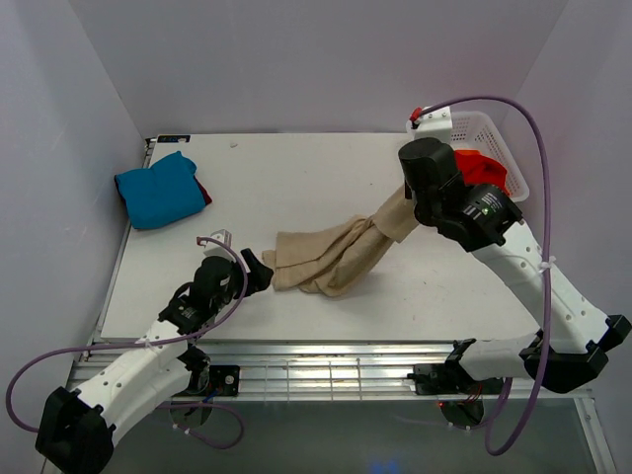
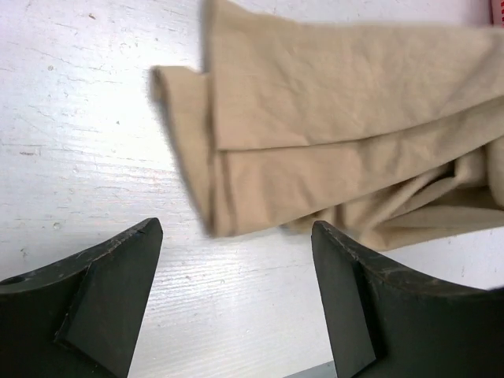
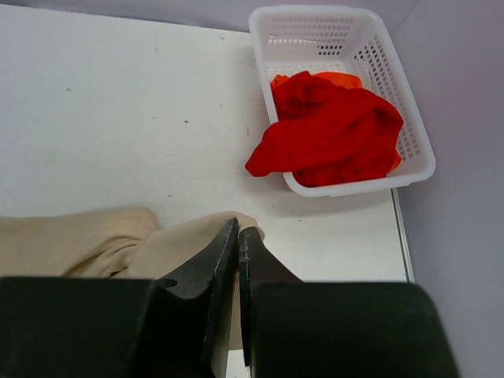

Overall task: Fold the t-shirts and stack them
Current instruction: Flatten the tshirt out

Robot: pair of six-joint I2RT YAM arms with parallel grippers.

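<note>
The white tabletop is filling most of the overhead view, and the tan-beige t-shirt is lying across its middle as a long, bunched band, running from centre frame up toward the right, where one end is lifting off the surface. The white lattice basket is sitting at the upper right corner of the tabletop, close to the tan cloth's raised end. The teal-blue t-shirt is resting folded at the upper left, near the tabletop's left edge. The bright red t-shirt is lying crumpled inside the basket, spilling over its near rim. The dark red t-shirt is showing only as a thin sliver under the right side of the teal one. The right claw is pinching the raised end of the tan-beige t-shirt, its jaws pressed nearly together on the cloth. The left claw is hovering spread wide at the lower left of centre, just beside the shirt's flat, layered end, gripping nothing.
</note>
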